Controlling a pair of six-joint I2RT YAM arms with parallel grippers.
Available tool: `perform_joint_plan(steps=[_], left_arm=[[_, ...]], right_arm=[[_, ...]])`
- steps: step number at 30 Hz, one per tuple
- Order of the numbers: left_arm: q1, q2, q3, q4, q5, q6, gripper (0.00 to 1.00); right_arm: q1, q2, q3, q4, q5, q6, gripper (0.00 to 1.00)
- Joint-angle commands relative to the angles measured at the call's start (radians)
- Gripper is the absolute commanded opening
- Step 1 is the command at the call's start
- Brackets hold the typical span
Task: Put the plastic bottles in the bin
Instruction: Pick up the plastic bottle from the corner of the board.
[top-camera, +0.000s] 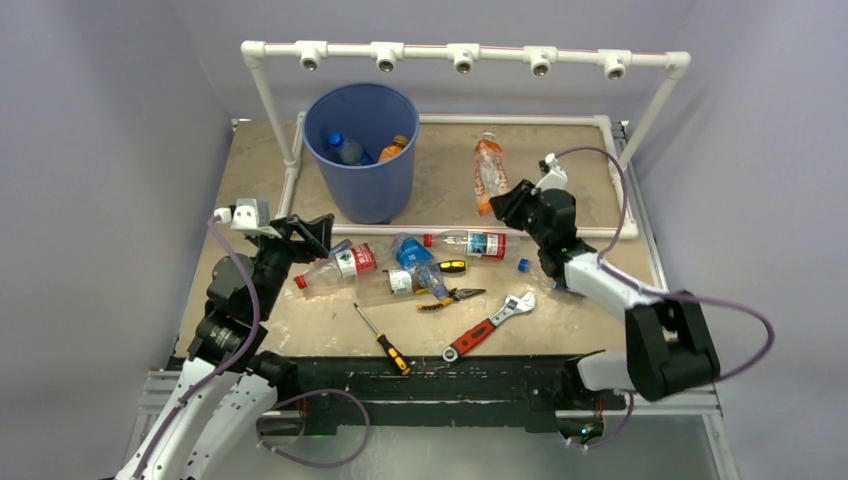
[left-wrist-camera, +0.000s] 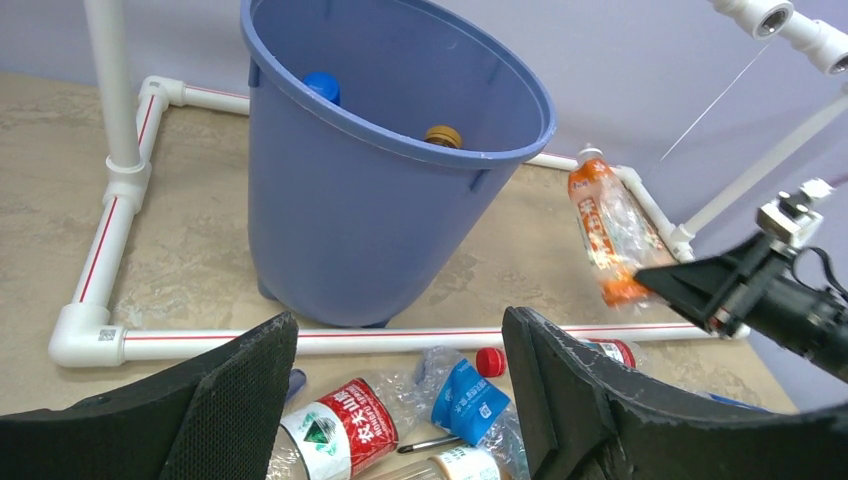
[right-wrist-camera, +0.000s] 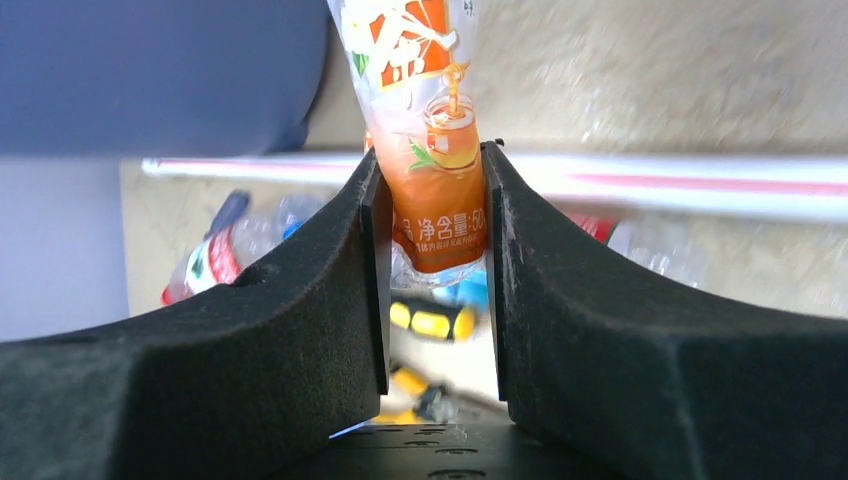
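right gripper (right-wrist-camera: 430, 190): clamped on orange bottle (top-camera: 488, 168), held up right of the bin (top-camera: 368, 188)
left gripper (left-wrist-camera: 400, 320): jaws apart, empty, near side of bin, over clear bottles (top-camera: 345, 263)

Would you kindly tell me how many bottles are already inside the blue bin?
2: a blue-capped bottle toward the left and an orange-capped bottle toward the right, both inside the bin. More may be hidden lower down.
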Motion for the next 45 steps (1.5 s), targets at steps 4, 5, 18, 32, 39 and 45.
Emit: perform_joint_plan(steps=[4,5,18,32,39,45], left_arm=[[0.004,-0.005,-0.002,0.069,0.034,-0.019,0.75],[0.004,-0.006,-0.009,0.094,0.065,-0.019,0.76],[-0.007,0.337,-0.022,0.886,0.857,-0.439,0.91],[-0.192,0.542,0.116,1.013,0.836,-0.398,0.94],[-0.243,0.581,0.213,0.838,0.733,-0.258,0.84],[-0.292,0.638,0.263,0.800,0.723,-0.237,0.74]], right_arm=[[0.125,-0.449,-0.196,-0.167,0.057,-0.017,0.00],[0.134,-0.520,-0.228,-0.173,0.027,-0.031,0.00],[0.144,-1.252,-0.562,0.051,-0.518,0.024,0.00],[0.145,-1.124,-0.607,0.334,-0.662,0.106,0.00],[0.146,-1.136,-0.591,0.283,-0.640,0.071,0.00],[0.146,-1.117,-0.577,0.272,-0.655,0.059,0.00]])
